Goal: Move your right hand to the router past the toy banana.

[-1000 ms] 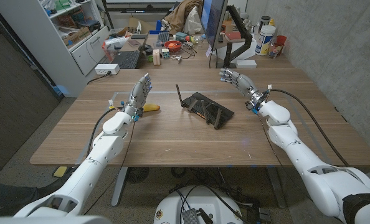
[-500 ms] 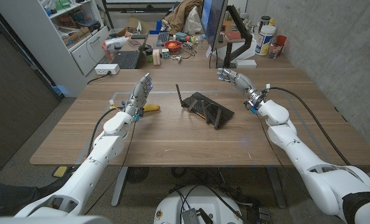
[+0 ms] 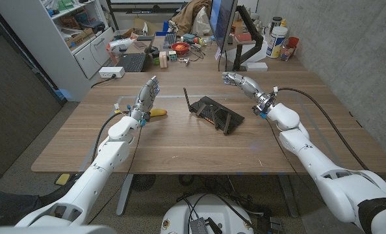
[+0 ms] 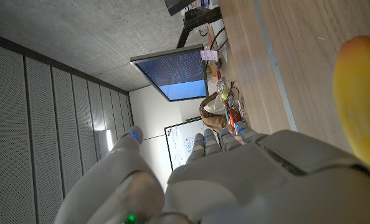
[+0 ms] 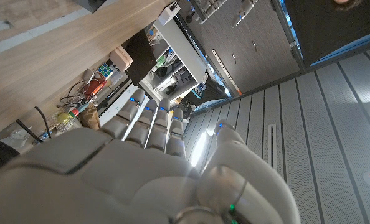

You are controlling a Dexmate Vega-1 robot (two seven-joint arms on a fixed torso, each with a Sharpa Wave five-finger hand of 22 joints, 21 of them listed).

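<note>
Wooden table (image 3: 180, 153), grained brown top. Left hand (image 3: 147, 95) raised, fingers straight, grasping nothing, beside the smooth yellow toy banana (image 3: 157, 112). Flat black angular router (image 3: 215, 112) lies mid-table, thin antenna upright. Right hand (image 3: 239, 81), silver-grey shell, hovers beyond it, fingers released.

We have moved our right hand (image 3: 240, 82) leftward above the table, closer to the router (image 3: 214, 112).

right hand (image 3: 240, 81) empty, above table beyond router (image 3: 214, 112) | toy banana (image 3: 157, 113) beside left hand (image 3: 147, 95)
</note>
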